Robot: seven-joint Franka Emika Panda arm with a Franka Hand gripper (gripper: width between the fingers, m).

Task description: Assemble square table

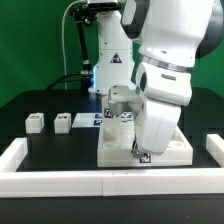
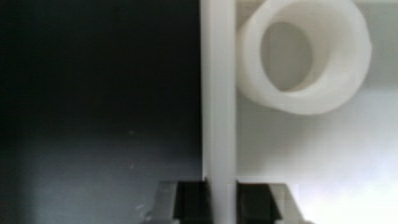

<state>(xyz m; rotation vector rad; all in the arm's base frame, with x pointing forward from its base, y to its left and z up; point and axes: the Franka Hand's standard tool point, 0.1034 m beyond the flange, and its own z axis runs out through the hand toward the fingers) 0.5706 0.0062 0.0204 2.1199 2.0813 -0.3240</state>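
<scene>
The white square table top (image 1: 118,150) lies flat on the black surface near the front. A chunky white leg (image 1: 122,97) stands upright on its far part; in the wrist view one of the top's round sockets shows as a white ring (image 2: 294,60). My gripper (image 1: 143,152) reaches down at the middle of the top's front edge. In the wrist view the gripper (image 2: 219,205) is shut on the top's thin edge (image 2: 219,100), which runs straight between the dark fingers (image 2: 183,205). Two loose legs (image 1: 35,122) (image 1: 62,121) sit at the exterior view's left.
The marker board (image 1: 97,117) lies behind the table top. White rim bars (image 1: 100,180) edge the black surface at the front and both sides. The arm's bulky white body hides the right rear of the scene.
</scene>
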